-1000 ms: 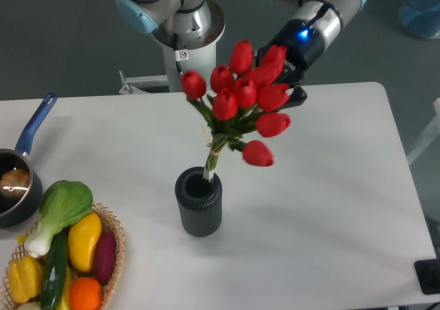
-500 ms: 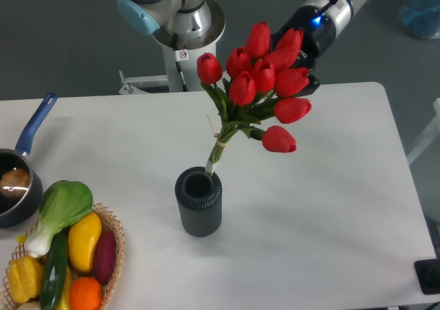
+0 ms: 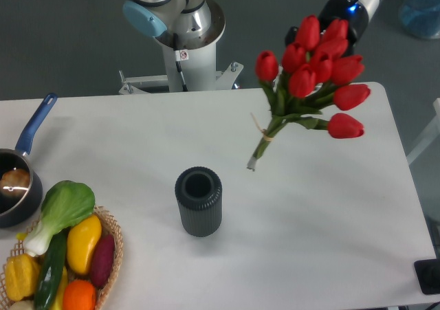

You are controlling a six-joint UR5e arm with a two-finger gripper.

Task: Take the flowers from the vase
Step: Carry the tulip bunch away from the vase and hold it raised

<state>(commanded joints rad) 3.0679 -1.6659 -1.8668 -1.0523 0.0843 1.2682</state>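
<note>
The flowers (image 3: 309, 66) hang in the air, up and to the right of the vase (image 3: 199, 201), with the stem ends fully out of its mouth. The gripper (image 3: 328, 29) is mostly hidden behind the buds, but it seems to clench the bunch near the top. The lift looks almost finished. Next, I think, it will carry the bunch further to the right.

You see red tulip buds on green stems (image 3: 313, 76), a dark grey vertically ribbed cylinder vase (image 3: 199, 201) and a plain white table top (image 3: 323, 220). Note the blue-handled dark saucepan (image 3: 20, 169), and green, yellow, purple and orange toy vegetables (image 3: 62, 245) in a tan woven basket (image 3: 117, 245).
</note>
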